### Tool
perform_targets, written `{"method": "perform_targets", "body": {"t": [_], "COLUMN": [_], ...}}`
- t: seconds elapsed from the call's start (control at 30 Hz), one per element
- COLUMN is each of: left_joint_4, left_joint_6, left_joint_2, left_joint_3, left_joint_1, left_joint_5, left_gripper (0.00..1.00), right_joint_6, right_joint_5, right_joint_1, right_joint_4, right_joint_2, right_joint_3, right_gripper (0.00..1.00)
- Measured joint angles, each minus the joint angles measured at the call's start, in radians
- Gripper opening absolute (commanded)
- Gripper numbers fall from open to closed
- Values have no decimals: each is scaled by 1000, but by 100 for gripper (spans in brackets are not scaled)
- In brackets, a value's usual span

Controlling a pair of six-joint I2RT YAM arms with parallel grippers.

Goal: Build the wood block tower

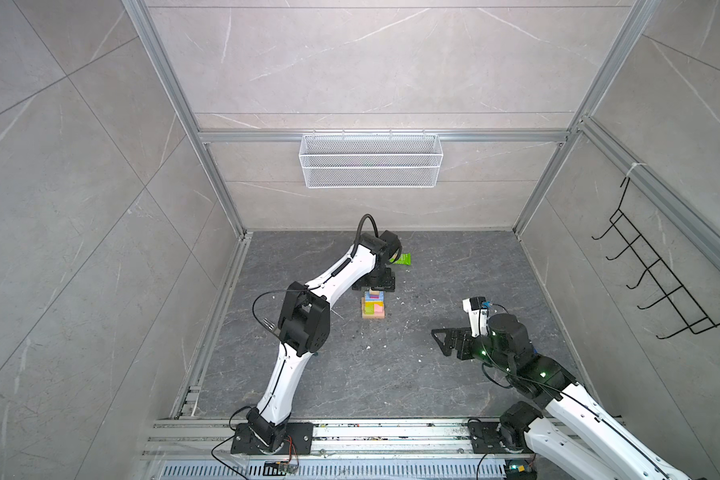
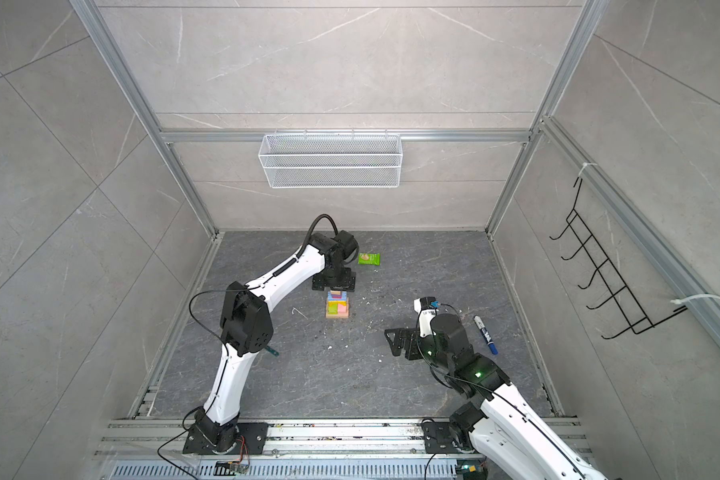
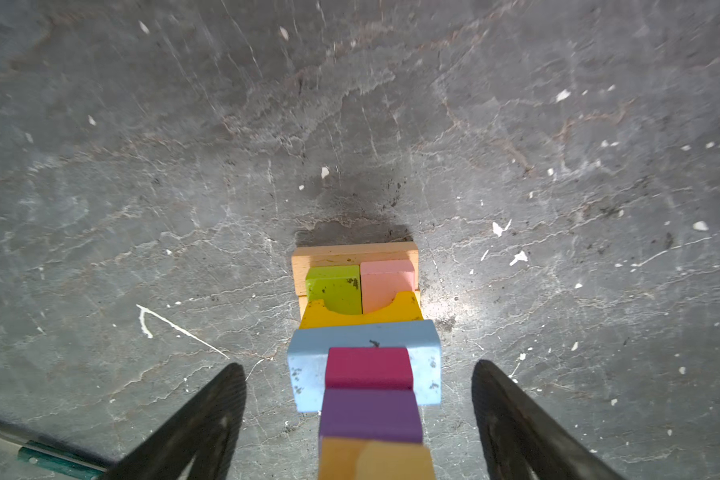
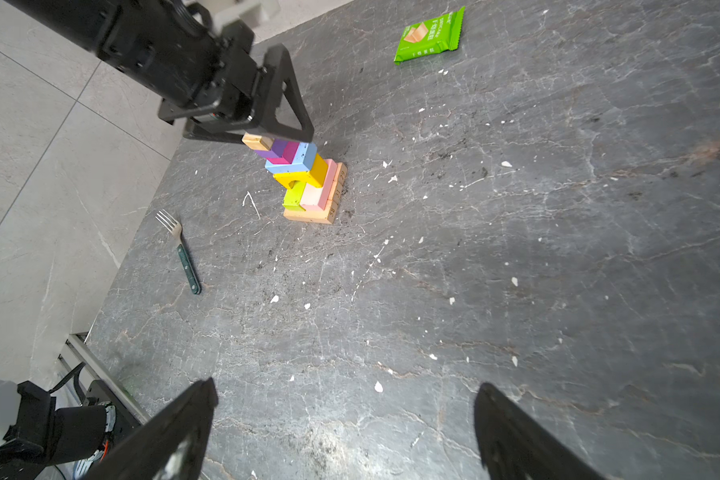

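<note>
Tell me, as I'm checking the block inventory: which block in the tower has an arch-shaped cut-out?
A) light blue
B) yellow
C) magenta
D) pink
B: the yellow block has a curved notch, through which the lime block and pink block show.

The tan base bars (image 4: 336, 192) bear numbers: 29, 31.

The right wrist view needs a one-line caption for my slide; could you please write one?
Open left jaws flank the tan cube topping the tower; fork and green packet lie nearby.
</note>
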Motion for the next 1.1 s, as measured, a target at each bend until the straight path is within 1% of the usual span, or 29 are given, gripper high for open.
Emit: {"method": "perform_targets", "body": {"t": [0.03,0.07,0.1,0.23,0.3,0.47,0.57,0.67,0.77,0.93,1.03,1.1], "left_joint_4": [0,0,0,6,29,135,264,400,517,732,827,887], "left_joint_6": [3,6,11,31,41,98,172,255,321,428,476,500], "left_joint_2": [-10,-22,-33,-87,-129,-296,-419,-536,-623,-756,-826,-856], "left_joint_3": [0,0,0,-2,-26,-201,-363,-541,-687,-943,-1071,-1131], "left_joint_1": [0,0,0,-1,-1,0,0,16,73,233,315,372], "left_joint_5": [-6,-13,-20,-44,-62,-116,-157,-171,-145,-98,-63,-35], "left_gripper": [93,99,100,100,100,100,100,100,100,100,100,100], "right_joint_6": [-2,-3,-6,-29,-44,-103,-150,-211,-261,-321,-344,-356], "right_joint_5": [1,3,5,30,52,129,193,265,327,446,519,549], "right_joint_1": [0,0,0,0,0,0,0,0,-9,-51,-86,-121], "right_joint_4": [1,3,6,13,23,79,129,208,286,376,430,486], "right_joint_2": [7,16,24,75,104,198,251,306,362,465,495,507], "right_joint_3": [0,0,0,21,42,106,114,114,114,114,114,107], "right_gripper": [100,100,100,100,100,100,100,100,100,100,100,100]}}
